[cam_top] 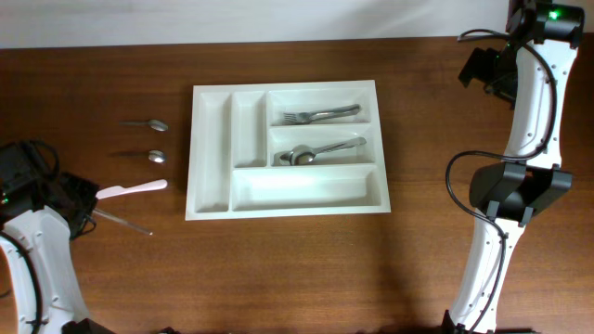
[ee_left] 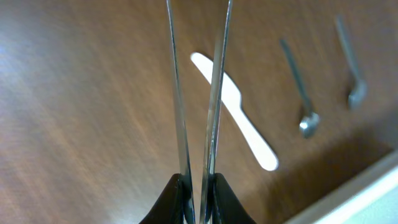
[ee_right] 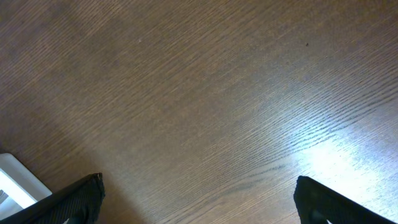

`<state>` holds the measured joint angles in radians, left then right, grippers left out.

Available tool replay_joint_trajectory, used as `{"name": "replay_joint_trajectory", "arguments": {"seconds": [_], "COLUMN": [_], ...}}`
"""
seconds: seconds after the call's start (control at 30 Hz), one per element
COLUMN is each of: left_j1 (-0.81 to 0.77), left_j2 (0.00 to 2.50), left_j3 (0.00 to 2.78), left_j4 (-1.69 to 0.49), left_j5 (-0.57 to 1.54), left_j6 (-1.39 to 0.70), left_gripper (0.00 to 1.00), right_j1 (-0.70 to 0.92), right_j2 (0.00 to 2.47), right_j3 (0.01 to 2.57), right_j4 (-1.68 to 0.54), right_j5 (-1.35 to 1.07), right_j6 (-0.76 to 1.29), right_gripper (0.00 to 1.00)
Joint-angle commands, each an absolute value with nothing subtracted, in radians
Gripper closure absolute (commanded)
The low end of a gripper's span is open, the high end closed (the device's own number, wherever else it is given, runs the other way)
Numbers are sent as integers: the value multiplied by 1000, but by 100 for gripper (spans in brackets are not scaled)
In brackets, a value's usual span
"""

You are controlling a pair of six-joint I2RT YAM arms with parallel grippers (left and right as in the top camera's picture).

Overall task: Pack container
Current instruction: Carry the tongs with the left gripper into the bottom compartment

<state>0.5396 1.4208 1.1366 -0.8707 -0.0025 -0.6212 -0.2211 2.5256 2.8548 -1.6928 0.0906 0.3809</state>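
The container [cam_top: 212, 153], a large white cutlery tray, lies at the table's middle. A fork [cam_top: 320, 114] lies in its upper long compartment and spoons [cam_top: 325, 150] in the middle one. My left gripper [cam_top: 90, 210] is at the far left, shut on thin metal utensils [ee_left: 214, 87] that stick out forward above the table; I cannot tell their kind. They also show in the overhead view [cam_top: 125, 223]. In the left wrist view the gripper [ee_left: 199, 186] is near a white plastic knife [ee_left: 239, 112]. My right gripper [ee_right: 199, 193] is open and empty over bare wood.
Left of the tray lie the white plastic knife [cam_top: 132, 189] and two small metal spoons [cam_top: 147, 123] [cam_top: 153, 156], which also show in the left wrist view [ee_left: 306, 121] [ee_left: 354, 93]. A tray edge [ee_left: 367, 193] shows there, and a tray corner [ee_right: 12, 180] in the right wrist view.
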Motion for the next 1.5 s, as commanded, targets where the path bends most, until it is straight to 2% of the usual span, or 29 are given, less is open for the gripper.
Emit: {"name": "replay_joint_trajectory", "arguments": {"seconds": [0.0,0.3,0.6,0.67,0.83,1.03,1.47], "left_j1": [503,237,-63,-133,-262,-386,-550], "left_j2": [1406,1406,1441,1468,1548,1648,1702], "left_j3": [1153,1153,1153,1153,1153,1153,1153], "left_j4": [-845,-713,-641,-597,-450,-370,-381], "left_j5": [105,100,-51,-57,-57,-57,-68], "left_j6": [-659,-699,-1172,-1308,-1486,-1652,-1860], "left_gripper": [98,98,98,98,98,98,98], "right_j1": [-226,-226,-226,-226,-226,-226,-226], "right_j2": [2494,2494,2494,2494,2494,2494,2494], "right_j3": [2870,2870,2870,2870,2870,2870,2870], "right_j4": [-1699,-1699,-1699,-1699,-1699,-1699,-1699], "right_j5": [89,89,89,89,89,89,89], "right_j6": [374,374,374,374,374,374,374], "right_gripper": [1,1,1,1,1,1,1]}}
